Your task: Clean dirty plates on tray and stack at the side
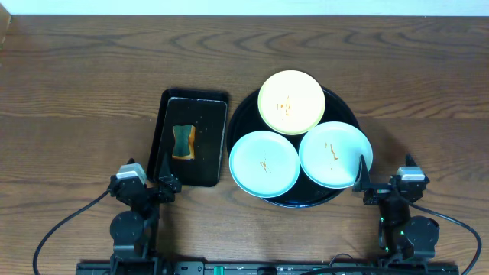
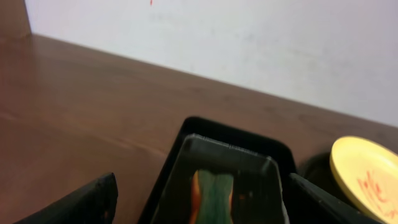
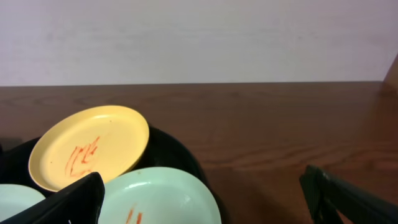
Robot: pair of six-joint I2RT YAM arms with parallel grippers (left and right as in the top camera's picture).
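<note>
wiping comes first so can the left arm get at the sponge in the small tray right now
Probably yes. The sponge lies uncovered in the rectangular tray, just ahead of the left arm's open fingers, and nothing stands between them.

Green-and-orange sponge (image 1: 183, 143) inside a small rectangular black tray (image 1: 209, 122)

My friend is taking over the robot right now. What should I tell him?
Left gripper: open, empty, near the small tray holding the sponge.
Right gripper: open, empty, by the round tray.
Yellow plate, left blue plate and right blue plate sit on the round tray, all smeared.
Done: nothing.
Left: wipe all three, stack them on the table.
</note>
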